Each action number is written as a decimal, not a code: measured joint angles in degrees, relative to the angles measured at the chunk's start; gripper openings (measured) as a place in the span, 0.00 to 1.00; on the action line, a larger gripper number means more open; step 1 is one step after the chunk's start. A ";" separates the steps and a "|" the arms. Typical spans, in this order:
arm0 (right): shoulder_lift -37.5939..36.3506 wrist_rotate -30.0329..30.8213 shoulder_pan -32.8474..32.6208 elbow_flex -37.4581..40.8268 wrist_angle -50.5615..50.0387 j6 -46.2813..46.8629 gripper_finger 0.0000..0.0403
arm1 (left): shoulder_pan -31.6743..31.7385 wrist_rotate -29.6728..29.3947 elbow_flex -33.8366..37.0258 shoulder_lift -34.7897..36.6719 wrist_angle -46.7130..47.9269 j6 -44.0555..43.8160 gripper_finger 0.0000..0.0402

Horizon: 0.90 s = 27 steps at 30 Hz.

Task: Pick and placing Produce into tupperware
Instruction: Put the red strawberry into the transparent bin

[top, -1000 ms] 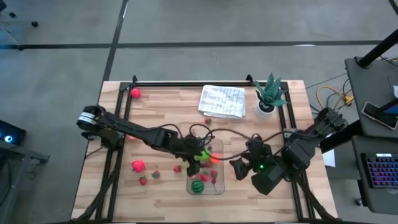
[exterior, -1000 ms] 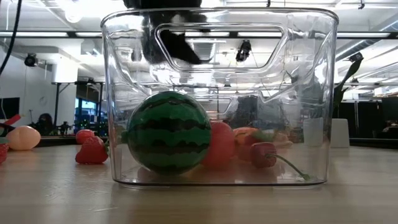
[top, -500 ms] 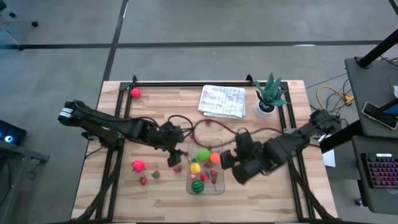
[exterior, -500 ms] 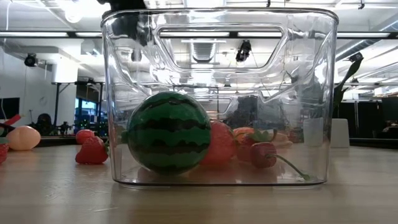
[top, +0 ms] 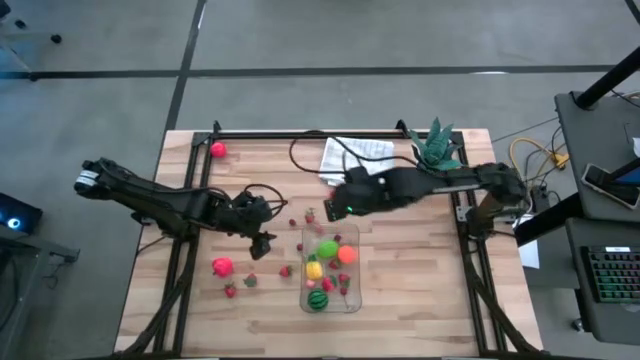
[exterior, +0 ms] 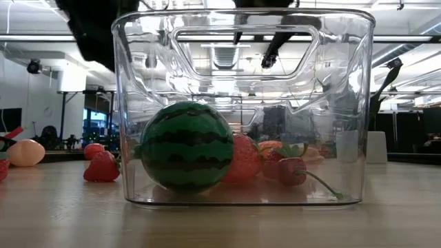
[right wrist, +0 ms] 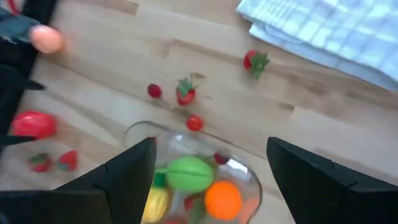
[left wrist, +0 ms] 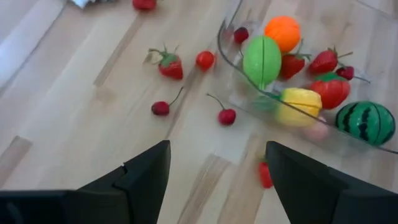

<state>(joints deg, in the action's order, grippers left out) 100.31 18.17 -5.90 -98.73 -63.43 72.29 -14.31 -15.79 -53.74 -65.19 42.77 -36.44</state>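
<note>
A: Largest item first?

B: Wooden table [top: 250, 170], slatted top. On it, toward the front centre, the tupperware [top: 350, 300], clear and upright, resting flat on the boards.

A: Arms?

B: Left gripper [top: 262, 235] sits over the table to the left of the tupperware, fingers [left wrist: 146, 171] partly open and holding nothing. Right gripper [top: 330, 205] reaches in from the right, above the table just behind the container's far end, fingers [right wrist: 134, 168] likewise parted and empty.

A: Other fixtures?

B: White folded cloth [top: 372, 150] at the back, partly under the right arm. Potted plant [top: 433, 150] beside it, toward the right rear corner.

A: Contents of the container?

B: Striped melon [exterior: 186, 147] at the near end, largest piece. Then a lime-green fruit [top: 327, 248], an orange one [top: 347, 254], a yellow one [top: 314, 268], red strawberries [exterior: 241, 157] and a cherry [exterior: 293, 169].

A: Loose produce?

B: A pink-red fruit [top: 222, 266] on the left front of the table; a red one [top: 217, 150] at the far left rear; a strawberry [left wrist: 170, 64], a small red ball [left wrist: 204, 60] and two cherries [left wrist: 226, 115] lying on the boards just outside the container's far-left corner; further small strawberries [top: 231, 290] near the pink-red fruit.
</note>
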 joint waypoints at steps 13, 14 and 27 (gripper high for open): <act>15.09 -11.57 12.12 -0.29 4.35 -9.51 0.74 | 0.59 -9.00 10.39 11.29 -1.70 2.10 0.62; 15.91 -12.70 12.77 -0.29 4.62 -9.48 0.74 | 0.64 -9.92 10.64 11.79 -1.73 2.74 0.62; 20.16 -13.60 16.19 -0.27 6.89 -10.80 0.74 | 3.22 -11.98 11.67 13.72 -2.29 5.54 0.62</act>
<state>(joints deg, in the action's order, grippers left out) 120.47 4.56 10.29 -99.00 -56.54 61.49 -11.09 -27.77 -42.06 -51.47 40.48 -30.89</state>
